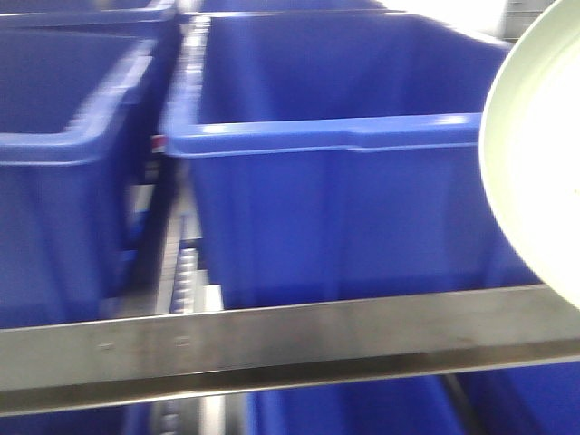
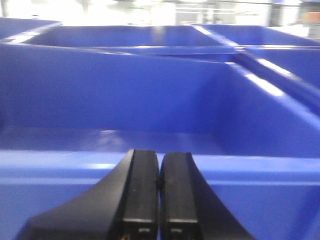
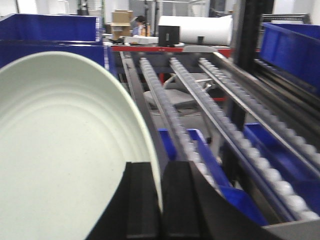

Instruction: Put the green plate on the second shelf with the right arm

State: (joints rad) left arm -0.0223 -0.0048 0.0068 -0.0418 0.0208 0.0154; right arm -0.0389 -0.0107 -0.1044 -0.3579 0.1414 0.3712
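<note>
The pale green plate (image 3: 65, 155) stands on edge in my right gripper (image 3: 161, 172), whose two black fingers are shut on its rim. The plate fills the left of the right wrist view. It also shows at the right edge of the front view (image 1: 539, 154), held upright in front of a blue bin. My left gripper (image 2: 160, 165) is shut with nothing between its fingers, just over the rim of a blue bin (image 2: 150, 115). Neither gripper shows in the front view.
Large blue bins (image 1: 335, 154) fill the shelf behind a grey metal rail (image 1: 272, 349). Roller tracks (image 3: 200, 100) run away ahead of the right gripper, with smaller blue bins (image 3: 280, 150) beneath them and a dark upright post (image 3: 245, 35) at the right.
</note>
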